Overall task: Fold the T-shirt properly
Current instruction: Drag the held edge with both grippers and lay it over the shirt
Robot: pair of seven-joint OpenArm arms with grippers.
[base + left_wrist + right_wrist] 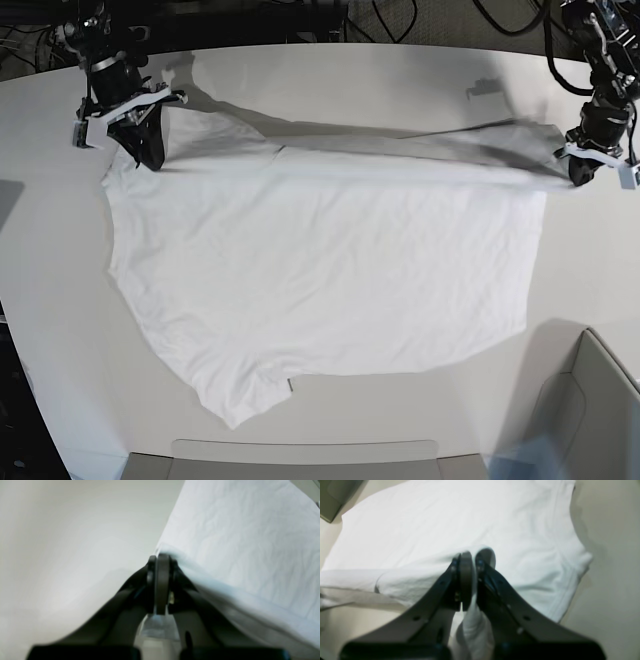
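The white T-shirt (320, 270) lies spread on the white table (400, 80), with a small tag (290, 384) at its near edge. Its far edge is raised and stretched in a taut line between both grippers. My left gripper (580, 178), at the right of the base view, is shut on a corner of the T-shirt (237, 542); the left wrist view shows the jaws (161, 556) pinching the cloth's edge. My right gripper (152, 158), at the base view's far left, is shut on a bunch of the T-shirt (445, 525), and cloth hangs down between its fingers (473, 555).
A grey bin (590, 400) stands at the near right corner. A flat grey tray (300, 460) sits along the near edge. Cables (400, 20) run behind the table. A grey object (332, 497) shows at the top left of the right wrist view.
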